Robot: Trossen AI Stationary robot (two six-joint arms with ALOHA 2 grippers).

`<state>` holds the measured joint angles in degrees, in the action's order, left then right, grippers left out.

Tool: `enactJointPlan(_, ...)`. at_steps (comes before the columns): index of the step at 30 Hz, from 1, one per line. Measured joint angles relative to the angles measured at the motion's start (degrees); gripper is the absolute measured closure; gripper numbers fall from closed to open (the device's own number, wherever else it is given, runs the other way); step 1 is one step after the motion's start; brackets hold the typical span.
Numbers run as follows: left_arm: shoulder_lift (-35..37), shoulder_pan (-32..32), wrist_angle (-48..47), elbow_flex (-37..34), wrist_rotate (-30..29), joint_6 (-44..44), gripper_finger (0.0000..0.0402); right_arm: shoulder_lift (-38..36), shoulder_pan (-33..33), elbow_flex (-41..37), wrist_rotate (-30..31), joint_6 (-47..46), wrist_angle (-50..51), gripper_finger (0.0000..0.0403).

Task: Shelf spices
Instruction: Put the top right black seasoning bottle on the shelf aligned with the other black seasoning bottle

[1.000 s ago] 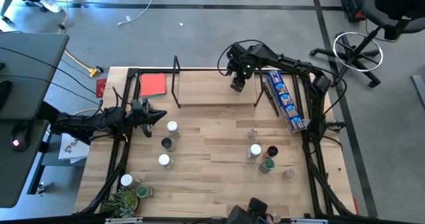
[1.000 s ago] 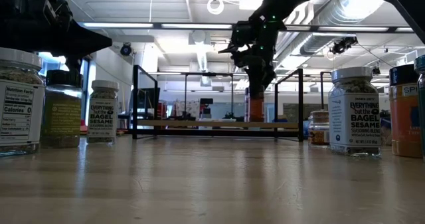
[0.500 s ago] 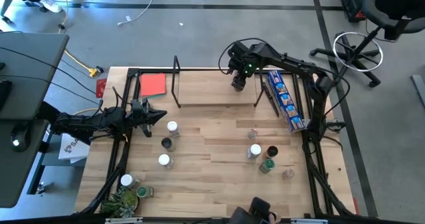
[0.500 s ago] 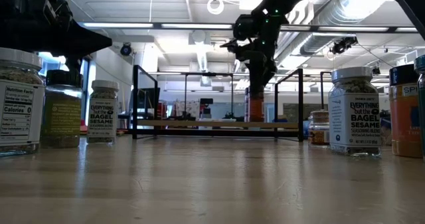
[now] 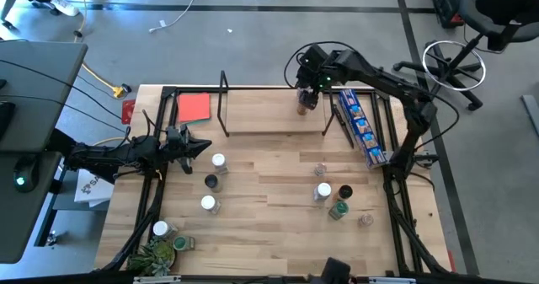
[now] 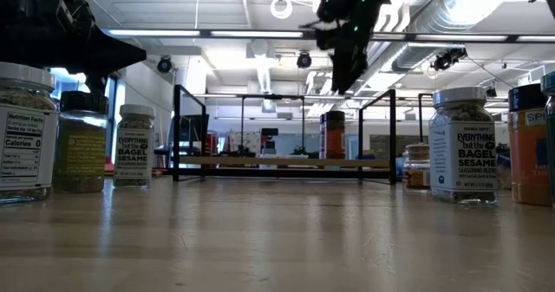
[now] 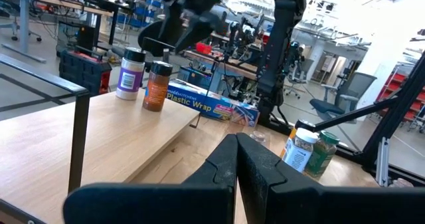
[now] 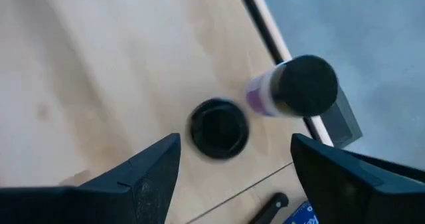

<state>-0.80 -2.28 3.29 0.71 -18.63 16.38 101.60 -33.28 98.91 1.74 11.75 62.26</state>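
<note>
The right end effector (image 5: 308, 83) overhangs the shelf's (image 5: 253, 107) two jars — their labels blur in the wrist view.

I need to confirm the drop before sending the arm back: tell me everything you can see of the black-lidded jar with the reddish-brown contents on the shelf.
The jar is a small upright cylinder with a black lid, clear-looking walls and reddish-brown contents. It stands on the light-wood shelf near its right end, close beside a white-labelled jar, apparently not touching it. Seen from above, its round black lid sits level. Nothing grips it: the right gripper hangs above it with fingers spread, clear of the lid.
</note>
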Motion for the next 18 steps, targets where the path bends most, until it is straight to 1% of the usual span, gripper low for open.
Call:
enactJointPlan(2, 0.00, 0.00, 0.00, 0.00, 0.00, 0.00, 0.0401, -2.10, 0.94, -1.04, -4.84, 2.68, 0.07, 0.0129)
enactJointPlan(4, 0.00, 0.00, 0.00, 0.01, 0.00, 0.00, 0.0401, -3.39, 1.86, -2.98, -9.56, 4.84, -0.14, 0.0144)
enactJointPlan(6, 0.00, -0.02, -0.02, 0.00, 0.00, 0.00, 0.0401, -3.86, 2.98, -5.72, -11.58, 5.12, -0.35, 0.0166)
enactJointPlan(9, 0.00, 0.00, -0.04, 0.00, 0.00, 0.00, 0.0401, -4.05, 4.30, -10.24, -11.69, 5.08, -1.34, 0.0207)
enactJointPlan(11, 0.00, 0.00, -0.04, 0.00, 0.00, 0.00, 0.0401, -4.10, 4.85, -13.60, -11.58, 4.67, -3.98, 0.0237)
enactJointPlan(14, 0.00, 0.00, -0.02, 0.00, 0.00, 0.00, 0.0401, -4.08, 5.31, -18.05, -9.30, 2.56, -7.95, 0.0277)
enactJointPlan(18, 0.00, 0.00, -0.02, 0.00, 0.00, 0.00, 0.0401, -4.08, 4.76, -21.05, -7.35, -0.34, -11.13, 0.0314)
